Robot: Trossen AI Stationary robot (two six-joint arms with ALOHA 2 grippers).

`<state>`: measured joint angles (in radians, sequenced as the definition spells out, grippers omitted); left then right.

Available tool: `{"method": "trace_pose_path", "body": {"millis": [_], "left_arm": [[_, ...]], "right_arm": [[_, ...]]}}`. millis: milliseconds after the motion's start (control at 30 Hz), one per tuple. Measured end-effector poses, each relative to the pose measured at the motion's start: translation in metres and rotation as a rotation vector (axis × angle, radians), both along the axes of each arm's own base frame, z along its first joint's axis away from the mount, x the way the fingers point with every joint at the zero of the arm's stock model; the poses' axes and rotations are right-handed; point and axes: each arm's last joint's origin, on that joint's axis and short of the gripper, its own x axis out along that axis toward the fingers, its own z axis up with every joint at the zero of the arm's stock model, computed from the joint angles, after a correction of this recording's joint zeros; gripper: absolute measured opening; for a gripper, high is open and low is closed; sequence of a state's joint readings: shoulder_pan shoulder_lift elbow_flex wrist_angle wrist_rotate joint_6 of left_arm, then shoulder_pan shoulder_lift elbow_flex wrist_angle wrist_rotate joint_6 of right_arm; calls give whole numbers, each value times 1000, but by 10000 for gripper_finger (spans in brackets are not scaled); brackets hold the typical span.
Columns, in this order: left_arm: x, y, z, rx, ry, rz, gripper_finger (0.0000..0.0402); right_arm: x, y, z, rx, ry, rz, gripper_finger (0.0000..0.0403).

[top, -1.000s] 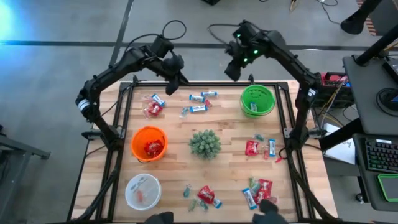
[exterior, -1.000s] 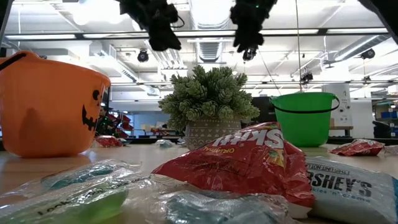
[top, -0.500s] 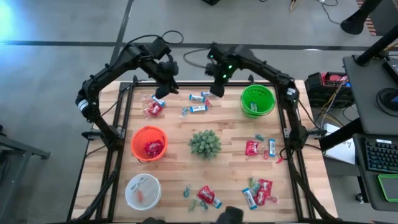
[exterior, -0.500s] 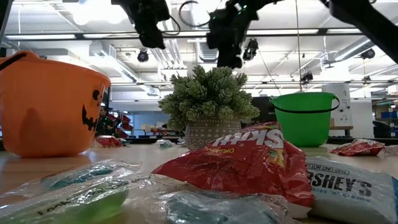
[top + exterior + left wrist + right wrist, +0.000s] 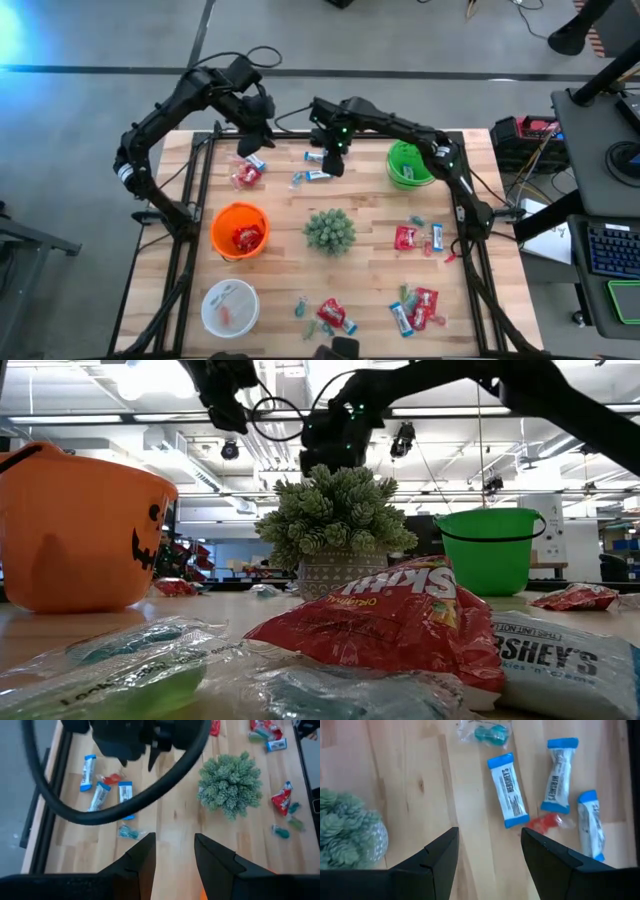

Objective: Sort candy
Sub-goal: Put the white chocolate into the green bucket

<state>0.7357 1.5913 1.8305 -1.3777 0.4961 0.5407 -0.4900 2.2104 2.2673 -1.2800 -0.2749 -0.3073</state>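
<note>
Candy lies scattered on the wooden table: blue-and-white bars (image 5: 320, 174) and a teal piece (image 5: 297, 180) at the far middle, a red packet (image 5: 245, 177) at the far left, and more red and blue pieces at the right (image 5: 405, 237) and near edge (image 5: 330, 313). My right gripper (image 5: 336, 165) hangs open above the far-middle bars (image 5: 508, 790); both fingers are clear of them. My left gripper (image 5: 249, 143) is open above the far-left candy, and its wrist view (image 5: 174, 845) looks past the right gripper toward the plant.
A spiky green plant (image 5: 329, 230) stands mid-table. An orange bowl (image 5: 222, 218) holds red packets, a green bowl (image 5: 413, 150) sits at the far right, and a clear bowl (image 5: 212, 310) stands at the near left. Bare wood lies around the plant.
My right gripper has swung from beside the green bowl toward the table's left and come down over the far-middle bars. My left gripper has drifted toward the table's left edge. No candy has moved.
</note>
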Motion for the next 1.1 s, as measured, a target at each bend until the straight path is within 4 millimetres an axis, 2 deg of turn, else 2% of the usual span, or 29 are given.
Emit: {"method": "trace_pose_path", "body": {"millis": [500,700,867,1100], "left_arm": [[-26,-5,14,55,27,76,116],[-29,-8,17,61,20,81,116],[-30,-8,17,55,25,83,116],[-30,-9,17,55,25,83,116]], "right_arm": [[22,-6,-31,14,-70,6,205],[27,-8,-43,13,-92,-16,205],[30,-10,-63,35,-45,-30,205],[32,-12,-77,49,-20,-39,205]]}}
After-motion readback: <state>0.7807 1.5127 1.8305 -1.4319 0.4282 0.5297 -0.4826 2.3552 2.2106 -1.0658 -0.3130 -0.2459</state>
